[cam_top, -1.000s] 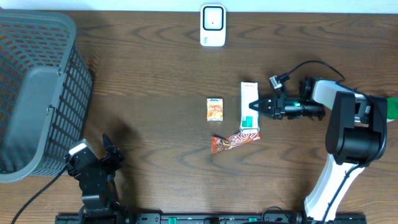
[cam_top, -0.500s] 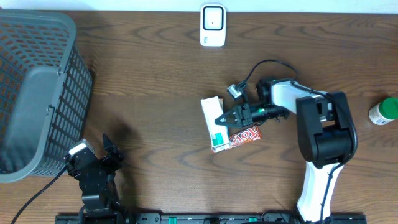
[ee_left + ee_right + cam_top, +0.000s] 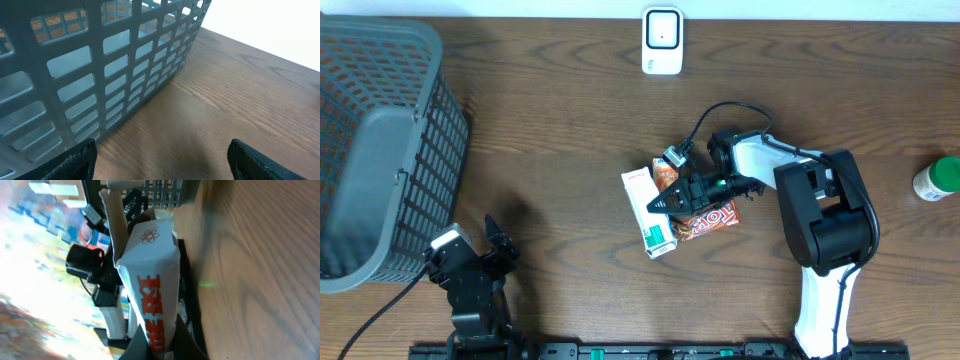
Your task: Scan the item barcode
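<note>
Dark wood-grain table in even light
The brown table (image 3: 570, 120) fills the overhead view. A pale strip (image 3: 820, 8) runs along its far edge, bright and featureless.

The dark, grained wood tabletop (image 3: 570, 120) carries a matt grey plastic basket (image 3: 430, 160) and a glossy wrapper; the right gripper holds a smooth white paperboard carton (image 3: 640, 190) above it.

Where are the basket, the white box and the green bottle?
basket (image 3: 440, 150): overhead view, on its mesh side wall.
white box (image 3: 638, 195): overhead view, on its white upper end.
green bottle (image 3: 944, 170): overhead view, on its cap.
</note>
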{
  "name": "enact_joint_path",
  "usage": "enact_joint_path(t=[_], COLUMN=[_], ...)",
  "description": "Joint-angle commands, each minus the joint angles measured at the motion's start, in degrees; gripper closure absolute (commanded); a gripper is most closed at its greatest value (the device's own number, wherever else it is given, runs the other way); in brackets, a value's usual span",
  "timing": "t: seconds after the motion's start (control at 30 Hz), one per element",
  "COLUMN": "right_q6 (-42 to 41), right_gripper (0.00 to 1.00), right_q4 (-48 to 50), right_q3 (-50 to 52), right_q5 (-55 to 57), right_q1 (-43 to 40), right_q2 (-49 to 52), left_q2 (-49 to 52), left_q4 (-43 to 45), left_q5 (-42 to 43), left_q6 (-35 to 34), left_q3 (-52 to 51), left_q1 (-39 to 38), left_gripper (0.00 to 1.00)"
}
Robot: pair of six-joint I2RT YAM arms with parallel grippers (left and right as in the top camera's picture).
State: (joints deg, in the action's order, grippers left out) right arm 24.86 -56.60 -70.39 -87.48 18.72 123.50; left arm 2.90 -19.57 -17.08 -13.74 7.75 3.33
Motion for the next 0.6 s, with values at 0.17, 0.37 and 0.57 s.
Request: enact_joint_path(t=[0.17,0.37,0.57], right_q6=[-18.0,-24.2,-24.9], right_gripper=[0.97,0.94,0.94], right_q4=[1.0,1.1,-2.8], right_q3=[-0.8,-0.8,-0.8], right_q5=[-2.0,-2.0,-2.0], right_q1=[0.4,-0.4,-0.8], right_q2=[0.9,0.9,0.9], left_q2=[-0.2,-0.2,-0.2], left_q4=[-0.1,-0.1,-0.1], left_q5=[-0.8,-0.8,-0.8], left_q6=[-0.3,-0.3,-0.3], left_q3=[-0.5,-0.5,-0.5], left_q1=[0.1,0.1,0.1], left_gripper=[0.16,0.16,0.16])
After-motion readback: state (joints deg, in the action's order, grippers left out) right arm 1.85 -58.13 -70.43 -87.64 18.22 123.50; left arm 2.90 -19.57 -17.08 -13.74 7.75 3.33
